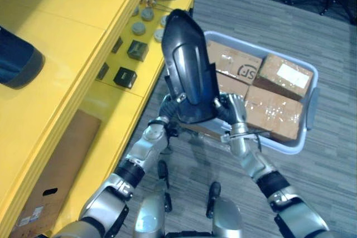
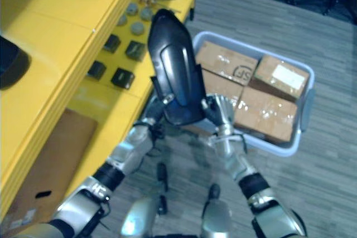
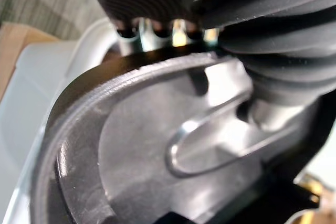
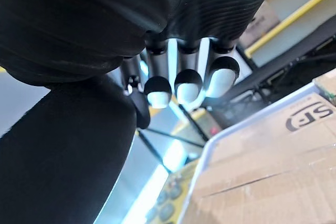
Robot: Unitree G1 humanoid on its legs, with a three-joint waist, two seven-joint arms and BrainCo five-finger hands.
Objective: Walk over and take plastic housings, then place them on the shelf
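Observation:
A large dark plastic housing (image 1: 189,65), long and curved, stands upright between my two hands in front of the yellow shelf (image 1: 67,43). At its lower left edge, mostly behind it, is my left hand (image 1: 165,107), whose fingers (image 3: 157,27) reach over the rim of the housing (image 3: 157,145). My right hand (image 1: 233,110) grips the lower right edge. Its fingers (image 4: 189,85) are curled against the black shell (image 4: 63,161).
A grey bin (image 1: 309,104) packed with cardboard boxes (image 1: 273,110) sits on the floor behind the housing, to the right. The lower shelf level carries small black boxes (image 1: 125,76) and grey round parts (image 1: 139,27). Other dark housings (image 1: 17,59) lie on the upper level. A flat carton (image 1: 56,171) lies below.

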